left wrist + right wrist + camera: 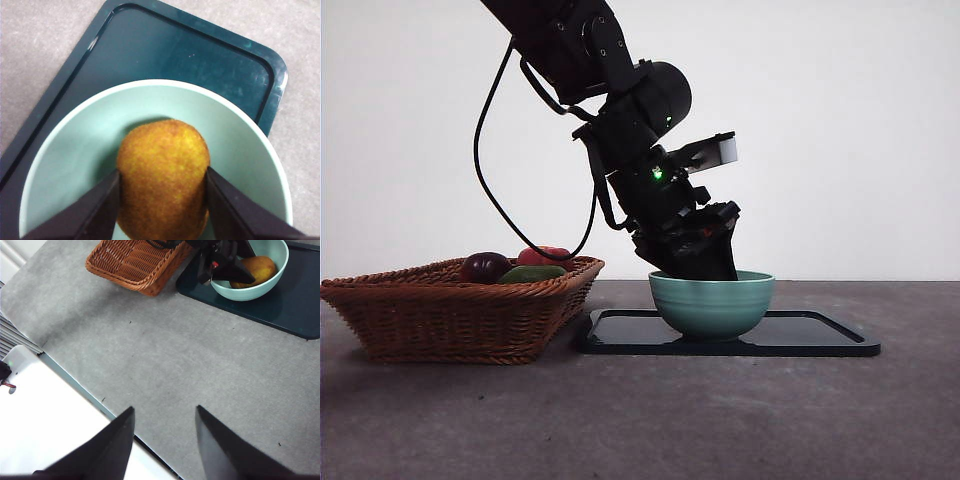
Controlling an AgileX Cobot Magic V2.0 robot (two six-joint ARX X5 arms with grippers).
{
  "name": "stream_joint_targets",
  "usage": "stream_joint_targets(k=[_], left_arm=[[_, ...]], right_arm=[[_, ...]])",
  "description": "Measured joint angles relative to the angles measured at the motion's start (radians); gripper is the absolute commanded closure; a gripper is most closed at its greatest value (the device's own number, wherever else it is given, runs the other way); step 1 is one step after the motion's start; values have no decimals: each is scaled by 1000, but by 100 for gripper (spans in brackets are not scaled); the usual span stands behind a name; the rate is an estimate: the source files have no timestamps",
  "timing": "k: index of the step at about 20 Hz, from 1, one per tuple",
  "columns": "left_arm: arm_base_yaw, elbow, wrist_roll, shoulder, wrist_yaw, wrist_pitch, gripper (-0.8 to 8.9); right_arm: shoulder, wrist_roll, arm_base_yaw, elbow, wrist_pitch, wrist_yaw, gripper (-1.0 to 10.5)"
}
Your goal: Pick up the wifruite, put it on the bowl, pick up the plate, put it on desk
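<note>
Desk (640, 420): bowl (712, 305) holds wifruite (162, 175), left pincer (162, 187) gripping.

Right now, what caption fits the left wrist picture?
Left gripper closes on the wifruite inside the bowl.

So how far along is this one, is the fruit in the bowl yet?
Done: the wifruite is already inside the bowl. In hand: the left gripper is closing on it, low in the bowl, not yet lifting. Left: lifting the wifruite out of the bowl. The right gripper waits open over bare desk.
</note>
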Motion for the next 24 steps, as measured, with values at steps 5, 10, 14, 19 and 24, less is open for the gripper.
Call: stream_joint_targets(k=[5, 10, 14, 19, 24], left_arm=[[0, 21, -22, 8, -2, -14, 674], [2, 126, -35, 16, -2, -114, 674], [14, 265, -44, 16, 12, -226, 674], [62, 477, -118, 13, 79, -341, 675], [129, 513, -159, -115, 78, -425, 674]], right_arm=[[0, 0, 0, 0, 0, 0, 751], [0, 0, 0, 0, 0, 0, 751], [0, 0, 0, 0, 0, 0, 751], [0, 0, 0, 0, 0, 0, 751], [0, 0, 0, 0, 0, 0, 751]])
